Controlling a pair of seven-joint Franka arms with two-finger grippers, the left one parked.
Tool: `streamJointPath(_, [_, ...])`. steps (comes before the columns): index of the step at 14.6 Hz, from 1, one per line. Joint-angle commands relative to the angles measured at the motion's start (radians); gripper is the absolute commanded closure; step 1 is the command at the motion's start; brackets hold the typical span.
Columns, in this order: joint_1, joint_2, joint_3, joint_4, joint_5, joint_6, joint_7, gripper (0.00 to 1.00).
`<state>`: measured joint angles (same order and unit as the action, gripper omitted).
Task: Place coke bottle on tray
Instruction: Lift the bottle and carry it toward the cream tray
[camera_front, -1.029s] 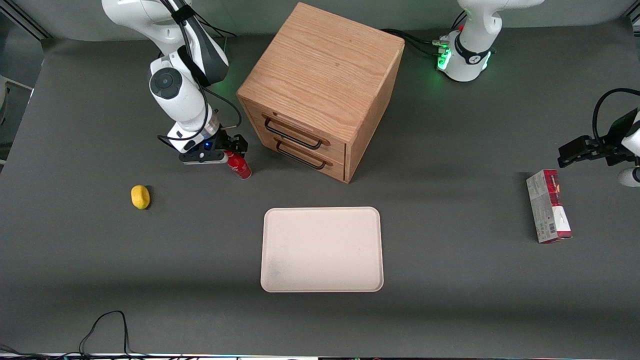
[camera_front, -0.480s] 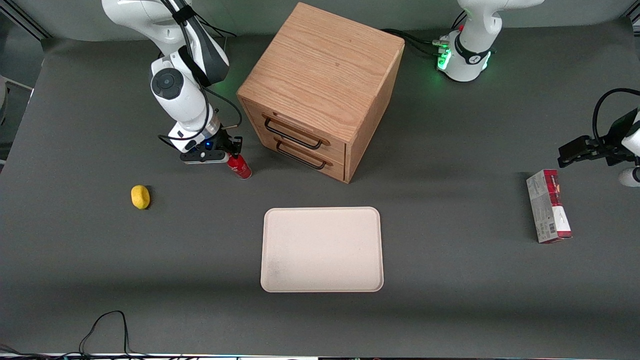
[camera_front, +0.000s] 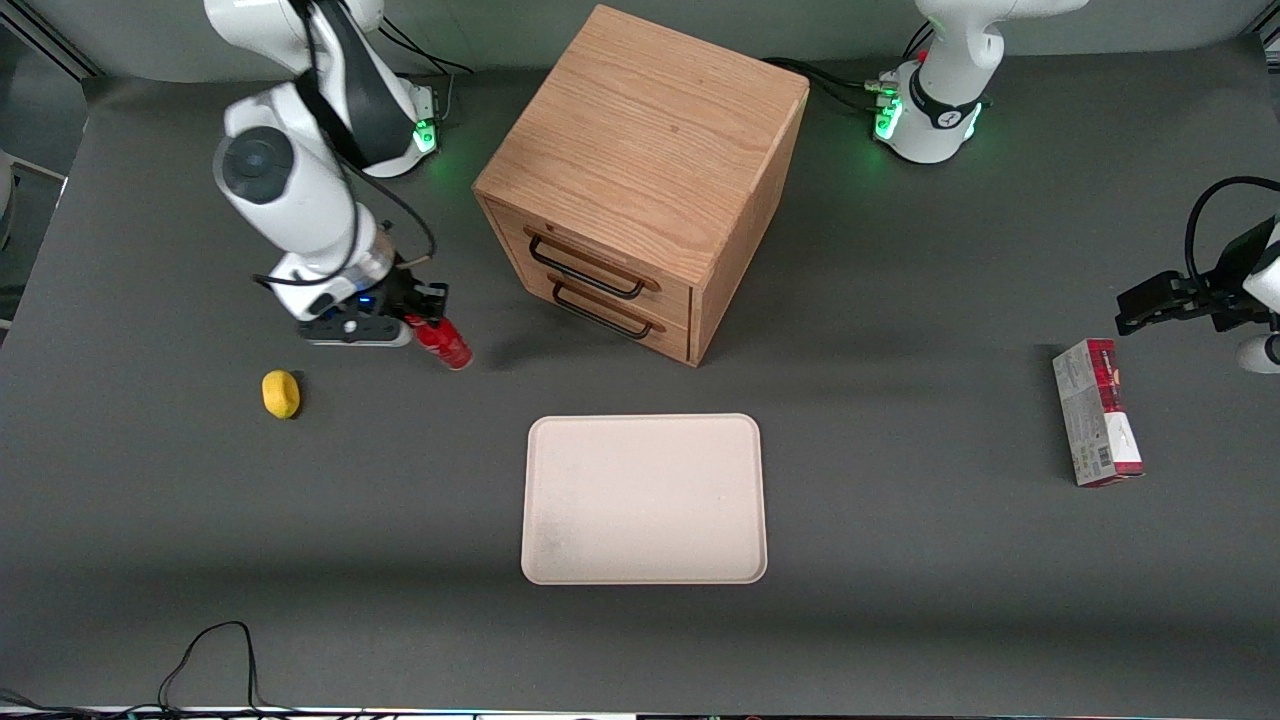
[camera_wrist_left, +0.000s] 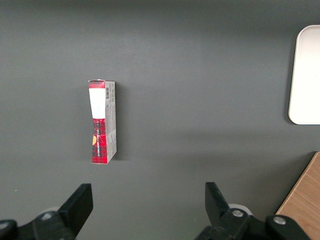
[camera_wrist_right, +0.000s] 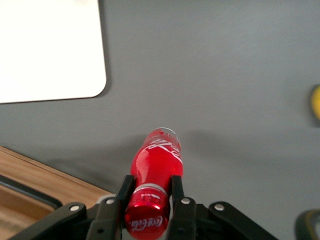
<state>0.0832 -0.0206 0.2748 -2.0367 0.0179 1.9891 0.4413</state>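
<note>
**Bottle in the grip, tray waiting nearer the camera**

The end effector (camera_front: 428, 322) of the right arm is above the table (camera_front: 900, 600), in front of the wooden drawer cabinet (camera_front: 640, 180) and a little toward the working arm's end. Its two fingers (camera_wrist_right: 123, 192) are clamped on the coke bottle (camera_front: 443, 343) at the neck, just under the red cap. In the right wrist view the fingers press on both sides of the neck and the cap sits between them.

The bottle hangs from the end effector with its long axis about upright: the base points away from the fingers, straight down. It seems lifted off the table, because a shadow lies apart from it, but this is a judgement only.

The tray (camera_front: 560, 440) lies flat on the table, well apart from the end effector, nearer to the front camera and more toward the parked arm's end. Nothing stands between the bottle and the tray. The tray is bare, so the placing is not yet done.

The coming move probably calls for carrying the bottle across to above the tray and then lowering it. The bottle hangs about upright, so the base should meet the tray flat.

A yellow lemon (camera_front: 281, 393) lies near the end effector, away from the path. A red-and-white carton (camera_front: 1097, 412) lies toward the parked arm's end.
</note>
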Motion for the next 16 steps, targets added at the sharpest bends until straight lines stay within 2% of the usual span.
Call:
streamJointPath(1, [-0.008,0.1,-0.031,0.331,-0.032,-0.269,0.005,1.0])
streamJointPath(5, [-0.008,0.212,-0.051,0.666,-0.033,-0.49,0.001,1.0])
streamJointPath(11, [0.032,0.416,-0.034,0.97,-0.036,-0.512,0.02,1.0])
streamJointPath(13, [0.093,0.561,-0.014,1.117,-0.088,-0.498,0.071,1.0])
streamJointPath(16, [0.148,0.729,0.052,1.239,-0.214,-0.417,0.152,1.0])
